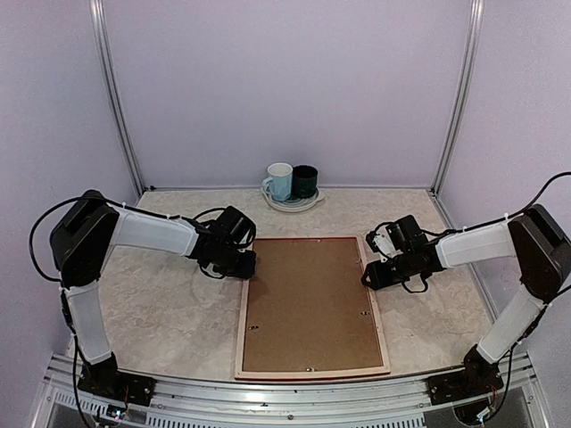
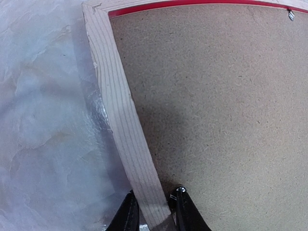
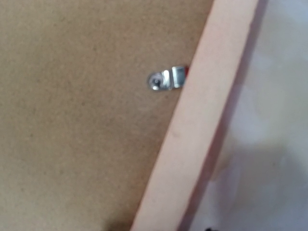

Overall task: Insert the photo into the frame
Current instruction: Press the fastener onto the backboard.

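Marbled desk point(image 1: 161, 294) carries the frame point(image 1: 312, 373) face down, board point(image 1: 308, 303) filling it; no photo is visible. Left gripper point(image 2: 155, 191) straddles the left rail, likely to lift it; whether it pinches, I cannot tell. Right gripper point(image 1: 368, 276) sits near a clip point(image 3: 166, 79), its state unclear.

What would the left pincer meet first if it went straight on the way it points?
The frame: the left pincer straddles its pale wooden side, so that wood comes first, though how much gap remains is unclear.
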Robot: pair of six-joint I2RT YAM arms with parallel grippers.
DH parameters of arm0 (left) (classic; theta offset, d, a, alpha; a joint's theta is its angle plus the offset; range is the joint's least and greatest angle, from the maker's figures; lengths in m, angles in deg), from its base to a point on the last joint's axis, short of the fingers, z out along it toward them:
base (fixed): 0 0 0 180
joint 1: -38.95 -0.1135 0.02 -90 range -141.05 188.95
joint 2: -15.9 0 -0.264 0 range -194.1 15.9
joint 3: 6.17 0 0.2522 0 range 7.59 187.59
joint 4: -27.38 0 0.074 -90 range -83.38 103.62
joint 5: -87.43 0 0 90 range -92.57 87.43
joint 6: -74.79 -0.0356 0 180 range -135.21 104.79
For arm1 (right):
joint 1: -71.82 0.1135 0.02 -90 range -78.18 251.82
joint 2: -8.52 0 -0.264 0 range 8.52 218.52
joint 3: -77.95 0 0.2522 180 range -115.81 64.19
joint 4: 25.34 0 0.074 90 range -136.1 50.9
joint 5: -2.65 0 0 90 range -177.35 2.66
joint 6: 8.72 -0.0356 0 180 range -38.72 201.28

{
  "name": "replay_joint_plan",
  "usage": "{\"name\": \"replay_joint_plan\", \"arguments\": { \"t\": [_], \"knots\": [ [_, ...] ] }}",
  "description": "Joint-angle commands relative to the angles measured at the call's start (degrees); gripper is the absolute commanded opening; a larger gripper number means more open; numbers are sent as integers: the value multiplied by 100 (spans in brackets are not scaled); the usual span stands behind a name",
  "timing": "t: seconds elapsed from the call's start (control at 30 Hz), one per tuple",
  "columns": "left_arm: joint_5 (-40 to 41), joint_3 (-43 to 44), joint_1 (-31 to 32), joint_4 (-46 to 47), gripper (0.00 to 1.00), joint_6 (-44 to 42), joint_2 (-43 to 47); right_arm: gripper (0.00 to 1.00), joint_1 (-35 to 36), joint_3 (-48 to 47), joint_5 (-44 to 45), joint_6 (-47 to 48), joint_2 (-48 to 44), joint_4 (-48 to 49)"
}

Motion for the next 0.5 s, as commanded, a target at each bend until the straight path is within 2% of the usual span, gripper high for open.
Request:
{"name": "replay_joint_plan", "arguments": {
  "t": [0.0, 0.07, 0.17, 0.3, 0.4, 0.47],
  "knots": [
    [25, -245, -17, -511, 15, -112, -134, 44, -39, -76, 33, 22, 46, -103],
    [90, -253, -9, -483, 11, -92, -119, 44, -48, -72, 29, 22, 51, -103],
    [163, -269, 15, -423, 10, -44, -95, 44, -48, -71, 22, 24, 54, -103],
    [275, -308, 62, -266, 19, 26, 65, 44, -48, -74, 7, 22, 59, -103],
    [357, -299, 62, -161, 22, 60, 214, 44, -55, -77, 8, 22, 59, -108],
    [414, -241, 62, -156, 33, 52, 316, 44, -55, -75, 10, 20, 60, -112]
  ]
}}
